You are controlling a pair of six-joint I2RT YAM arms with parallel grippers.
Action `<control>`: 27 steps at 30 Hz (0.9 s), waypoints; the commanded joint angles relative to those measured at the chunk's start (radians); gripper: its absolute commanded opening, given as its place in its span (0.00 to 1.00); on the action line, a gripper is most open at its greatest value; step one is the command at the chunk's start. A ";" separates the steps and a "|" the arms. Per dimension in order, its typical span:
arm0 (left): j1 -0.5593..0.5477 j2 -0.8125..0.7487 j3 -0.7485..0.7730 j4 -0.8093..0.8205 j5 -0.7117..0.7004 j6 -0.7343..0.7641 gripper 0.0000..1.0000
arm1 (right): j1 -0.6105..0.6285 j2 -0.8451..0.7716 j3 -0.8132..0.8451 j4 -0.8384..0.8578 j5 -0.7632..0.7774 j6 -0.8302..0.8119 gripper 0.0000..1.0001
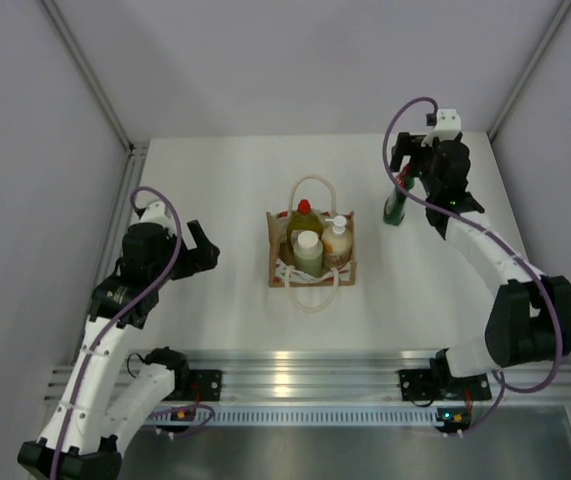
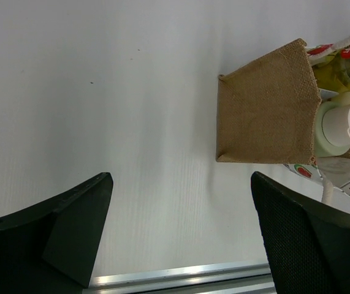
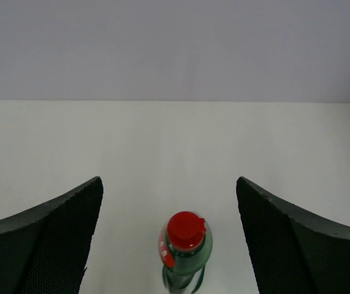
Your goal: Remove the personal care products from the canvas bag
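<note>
The tan canvas bag stands mid-table and holds the yellow bottle with red cap, the cream pump bottle and the pale green bottle with white cap. The dark green bottle with red cap stands upright on the table at the far right. My right gripper is open just above it; in the right wrist view the bottle stands free between the spread fingers. My left gripper is open and empty, left of the bag.
A metal rail runs along the table's near edge. The enclosure's walls stand close to the table at the left, right and back.
</note>
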 commanded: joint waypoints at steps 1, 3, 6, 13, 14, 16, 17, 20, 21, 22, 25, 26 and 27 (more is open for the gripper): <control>-0.008 0.054 0.036 0.076 0.105 -0.058 0.98 | 0.062 -0.166 0.060 -0.083 -0.011 0.024 0.86; -0.030 0.087 0.044 0.101 0.122 -0.077 0.98 | 0.130 -0.223 0.046 -0.141 -0.029 0.019 0.84; -0.146 0.157 0.068 0.150 0.113 -0.121 0.98 | 0.252 -0.266 0.035 -0.201 -0.038 0.009 0.82; -0.335 0.269 0.105 0.228 -0.050 -0.163 0.98 | 0.524 -0.254 -0.046 -0.092 -0.068 0.042 0.78; -0.344 0.283 0.103 0.247 -0.068 -0.166 0.98 | 0.536 -0.241 -0.049 -0.075 -0.077 0.041 0.78; -0.367 0.332 0.105 0.260 -0.073 -0.167 0.98 | 0.562 -0.208 -0.035 -0.052 -0.075 0.021 0.77; -0.376 0.348 0.105 0.267 -0.089 -0.169 0.98 | 0.576 -0.171 -0.029 -0.048 -0.069 0.018 0.77; -0.427 0.401 0.108 0.279 -0.163 -0.183 0.98 | 0.585 -0.103 -0.017 -0.017 -0.042 0.015 0.76; -0.447 0.410 0.110 0.277 -0.200 -0.190 0.98 | 0.585 -0.085 -0.011 -0.011 -0.020 0.018 0.76; -0.455 0.424 0.110 0.279 -0.212 -0.198 0.98 | 0.585 -0.071 -0.008 -0.009 -0.009 0.018 0.76; -0.468 0.443 0.108 0.282 -0.226 -0.210 0.98 | 0.585 -0.021 -0.006 0.008 0.038 0.019 0.76; -0.472 0.446 0.106 0.282 -0.229 -0.213 0.98 | 0.585 -0.004 -0.008 0.024 0.043 0.015 0.75; -0.475 0.446 0.102 0.282 -0.232 -0.217 0.98 | 0.585 0.006 -0.009 0.032 0.047 0.012 0.75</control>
